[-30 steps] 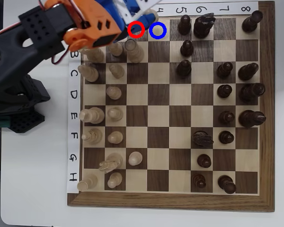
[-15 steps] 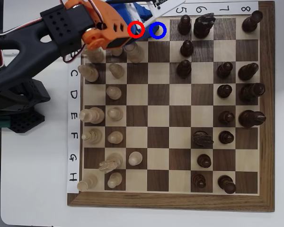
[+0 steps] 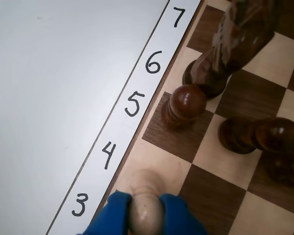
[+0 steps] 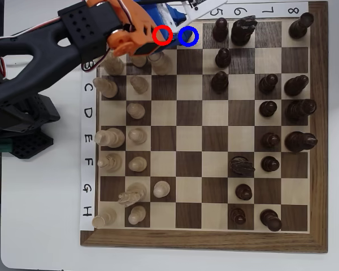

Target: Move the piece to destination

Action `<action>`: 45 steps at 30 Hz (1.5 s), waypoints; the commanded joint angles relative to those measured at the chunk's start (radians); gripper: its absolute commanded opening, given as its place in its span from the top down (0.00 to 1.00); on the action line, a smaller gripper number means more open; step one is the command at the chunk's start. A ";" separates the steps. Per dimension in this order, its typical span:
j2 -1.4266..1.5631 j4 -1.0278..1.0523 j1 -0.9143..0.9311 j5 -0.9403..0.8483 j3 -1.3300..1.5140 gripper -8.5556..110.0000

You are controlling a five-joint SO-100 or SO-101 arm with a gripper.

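Wrist view shows the gripper [image 3: 146,215] with its blue fingers [image 3: 112,215] clamped on the pale pawn [image 3: 146,208], which stands over the light square beside the label 4 [image 3: 108,154]. Overhead, the blue ring [image 4: 188,36] marks that spot. To my eye this is the placing step; next it should lower, let go and lift clear of the dark pawn [image 3: 183,105].

pawn [image 3: 146,208]: base in view just above its head in wrist view | fingers [image 3: 112,215]: only blue tips show
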 commanded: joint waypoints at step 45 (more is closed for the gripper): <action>-0.037 0.005 0.003 0.176 -0.295 0.93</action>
